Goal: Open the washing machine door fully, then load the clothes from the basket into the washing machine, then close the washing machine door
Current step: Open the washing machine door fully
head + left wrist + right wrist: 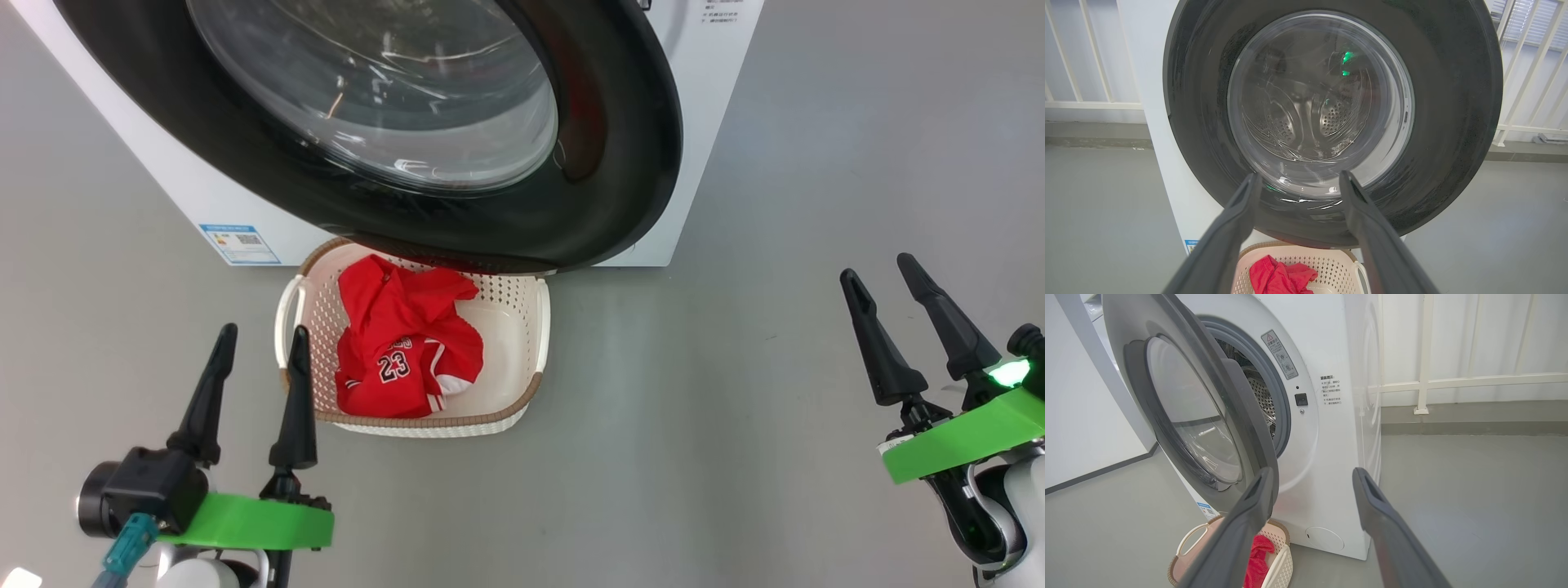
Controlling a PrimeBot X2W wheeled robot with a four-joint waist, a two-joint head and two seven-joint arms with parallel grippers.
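The washing machine door, a black ring around clear glass, stands partly open and overhangs the basket's far rim. Seen from the right wrist, the door swings out from the white washing machine, showing gasket and drum behind it. Red clothes, with a number 23 jersey on top, lie in the cream basket on the floor. My left gripper is open just left of the basket, empty. Far to the right, my right gripper is open and empty. The left wrist view faces the door with the basket below.
Grey floor spreads to the right of the basket. A blue label marks the machine's lower front corner. A white railing and a low kerb run behind and beside the machine.
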